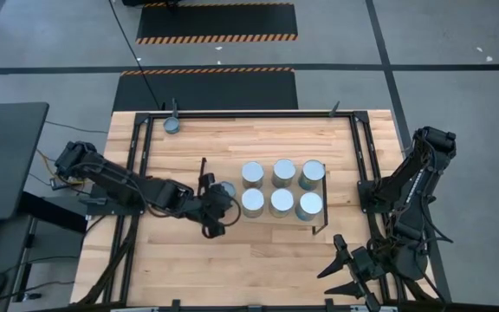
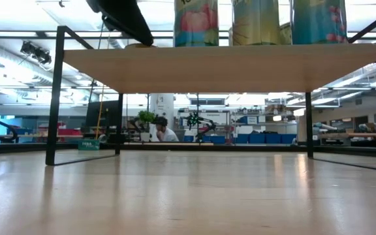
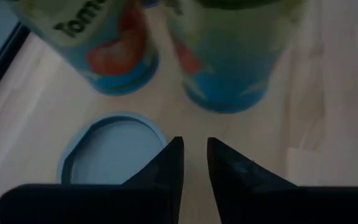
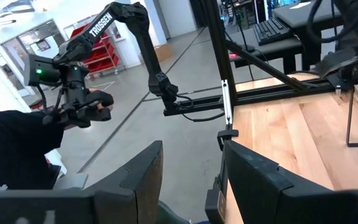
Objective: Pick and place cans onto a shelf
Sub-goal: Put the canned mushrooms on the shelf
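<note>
The shelf (image 1: pixel 232 169) stands mid-table on black wire end frames; from table height its board (image 2: pixel 227 68) shows from below. Six cans (image 1: pixel 282 187) stand on it in two rows. A seventh can (image 1: pixel 225 188) stands near the shelf's left end. In the left wrist view that can's round top (image 3: pixel 107 152) lies below and beside my fingers, with two labelled cans (image 3: pixel 229 56) beyond it. My left gripper (image 1: pixel 218 208) (image 3: pixel 194 149) hovers by that can, its fingers a narrow gap apart with only wood showing between them. Another can (image 1: pixel 172 125) stands at the table's far edge. My right gripper (image 1: pixel 343 267) (image 4: pixel 191 155) waits open at the near right corner.
A black rail frame (image 1: pixel 358 147) edges the table. The bare wooden tabletop (image 1: pixel 258 256) lies between the shelf and the near edge. Beyond the table, the right wrist view shows another robot arm (image 4: pixel 73 74) in the room.
</note>
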